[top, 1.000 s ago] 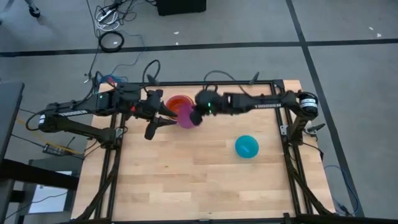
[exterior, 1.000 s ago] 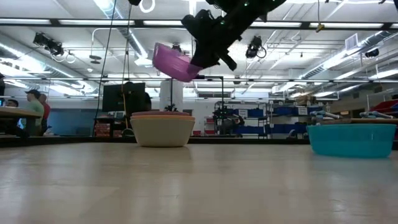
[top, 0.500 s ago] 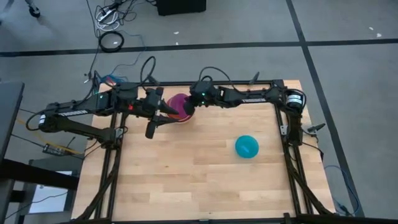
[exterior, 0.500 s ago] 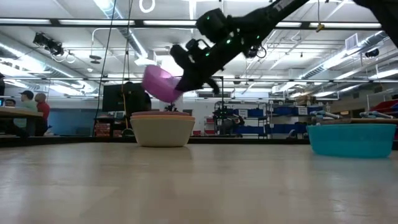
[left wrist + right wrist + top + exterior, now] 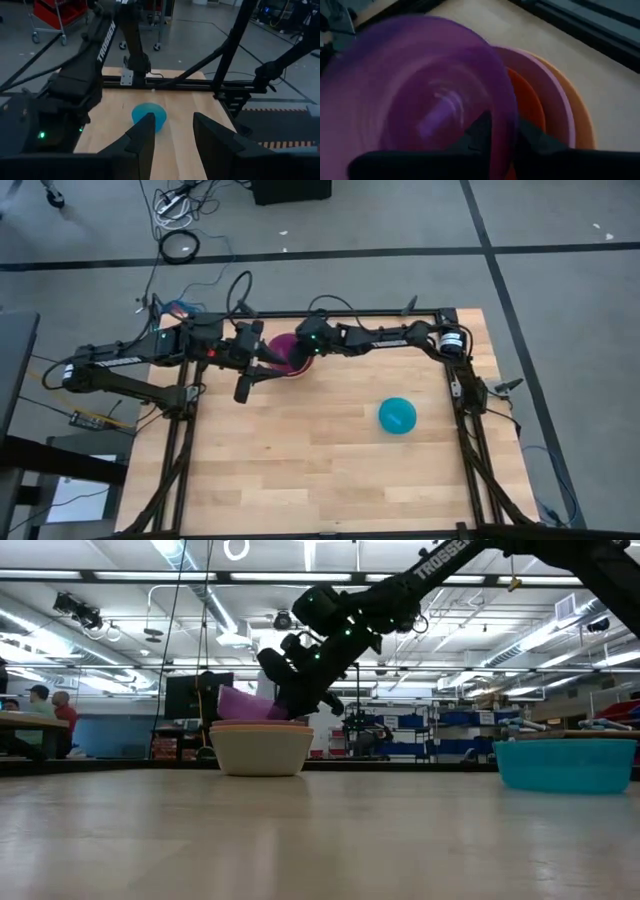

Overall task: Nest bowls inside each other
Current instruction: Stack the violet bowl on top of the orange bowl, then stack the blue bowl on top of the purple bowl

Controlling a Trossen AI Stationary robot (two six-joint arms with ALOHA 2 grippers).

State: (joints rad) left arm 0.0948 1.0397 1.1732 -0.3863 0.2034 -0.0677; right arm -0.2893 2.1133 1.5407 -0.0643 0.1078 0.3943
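The purple bowl (image 5: 430, 100) tilts in the top of a stack of bowls (image 5: 290, 368) at the table's far left-centre. The stack's outer bowl is cream (image 5: 262, 750); orange (image 5: 580, 125), pink (image 5: 555, 100) and red-orange (image 5: 525, 95) rims show inside it. My right gripper (image 5: 502, 125) is opening on the purple bowl (image 5: 240, 705), above the stack. A blue bowl (image 5: 397, 416) sits alone, base down, toward the right. My left gripper (image 5: 172, 145) hovers open and empty just left of the stack. My right gripper is around the purple bowl's rim (image 5: 509, 117), on the side toward the table's right. One finger is inside the bowl and one outside. The fingers slant down from the right. The bowl is tilted, its lower part down inside the stack.
Black frame rails (image 5: 360, 314) run along the table's far edge and sides. Bare wood lies across the near half of the table (image 5: 300, 470). People and shelving show in the room beyond.
My right gripper has come down and toward the table's far-left, carrying the purple bowl from the air above the stack. The bowl, clear of the stack before, now has its lower part inside it and stays tilted.
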